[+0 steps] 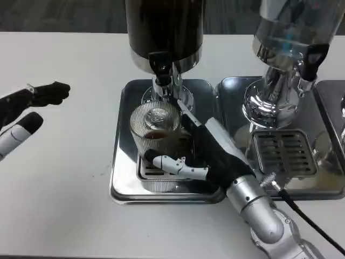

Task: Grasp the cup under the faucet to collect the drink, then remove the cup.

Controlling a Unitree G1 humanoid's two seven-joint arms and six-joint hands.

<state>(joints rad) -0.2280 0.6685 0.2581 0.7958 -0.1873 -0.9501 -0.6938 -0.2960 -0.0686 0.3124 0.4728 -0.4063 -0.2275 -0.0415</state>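
The right robot hand (207, 156) is open around the ribbed glass cup (155, 129) standing on the drip tray (121, 178) beneath the faucet (161, 67); filling appears underway. Next: grip it and lift it clear, level. The left robot hand (32, 108) waits, fingers apart.

My view cuts off the tops of the dark drink dispenser (164, 27) and the clear one (296, 24). My left robot hand (29, 110) runs off the left edge, and my right robot hand (207, 156) hides part of the ribbed clear cup's (155, 129) near side.

The ribbed clear plastic cup (155, 132) stands on the square steel drip tray (121, 178), at 6 o'clock of the black dispenser faucet (160, 65); the second steel tray (329, 183) lies at 3 o'clock.
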